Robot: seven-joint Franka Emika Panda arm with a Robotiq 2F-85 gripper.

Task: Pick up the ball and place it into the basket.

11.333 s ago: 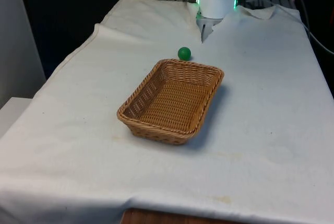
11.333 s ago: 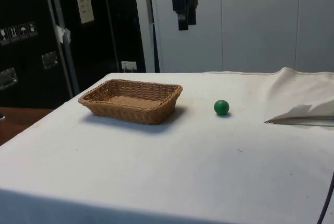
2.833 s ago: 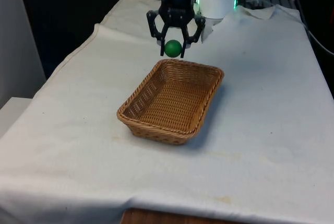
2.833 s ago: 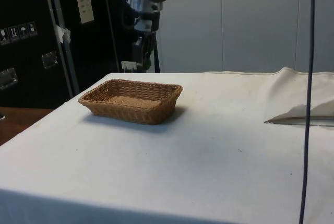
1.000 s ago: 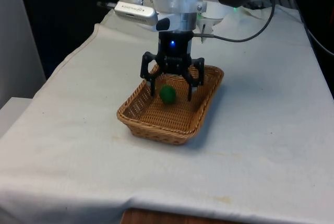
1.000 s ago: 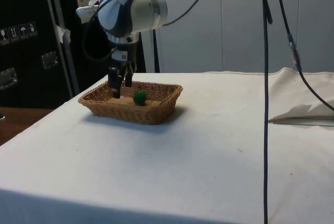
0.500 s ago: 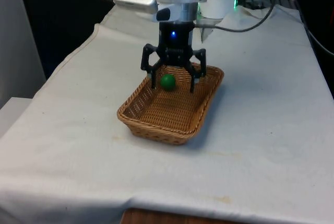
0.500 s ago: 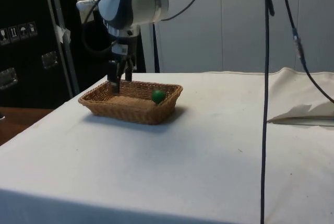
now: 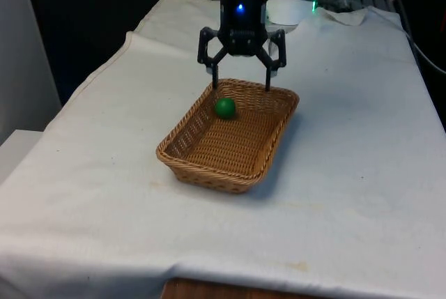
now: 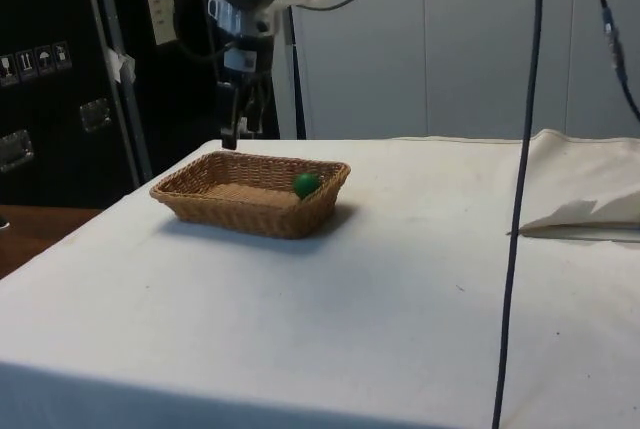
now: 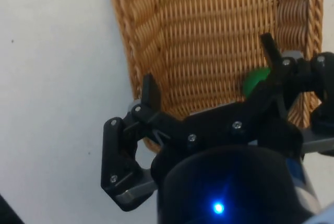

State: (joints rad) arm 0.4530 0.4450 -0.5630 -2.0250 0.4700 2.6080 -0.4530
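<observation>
Black and spread wide, the gripper point(image 9: 241, 83) hung above the far end of the basket point(image 9: 230, 134), its two fingers parted and holding nothing. In the front view one fingertip sat over the rim at about 11 o'clock from the basket's centre and the other over the rim at about 1 o'clock. The tips were well above the wicker, and neither brushed it. In the side view the gripper point(image 10: 233, 134) stood over the basket's point(image 10: 251, 192) back edge, fingers pointing straight down, clear of the weave.

The green ball point(image 9: 224, 107) lay released inside the basket, on the woven floor near the far wall, at roughly 11 o'clock from the basket's middle in the front view. It sat below and between the two fingertips, apart from both. The side view showed the ball point(image 10: 306, 184) tucked against the inner wall at the basket's robot-side end, at about 3 o'clock from the basket's centre in that picture.

From the wrist, the ball point(image 11: 255, 79) appeared as a green patch partly hidden behind one finger point(image 11: 272, 51), resting on the basket's point(image 11: 203, 36) weave. The other finger point(image 11: 151, 92) hung at the basket's rim, beside the white cloth point(image 11: 57, 78).

The basket stood flat on the cloth-covered table point(image 9: 348, 173), near its middle.
</observation>
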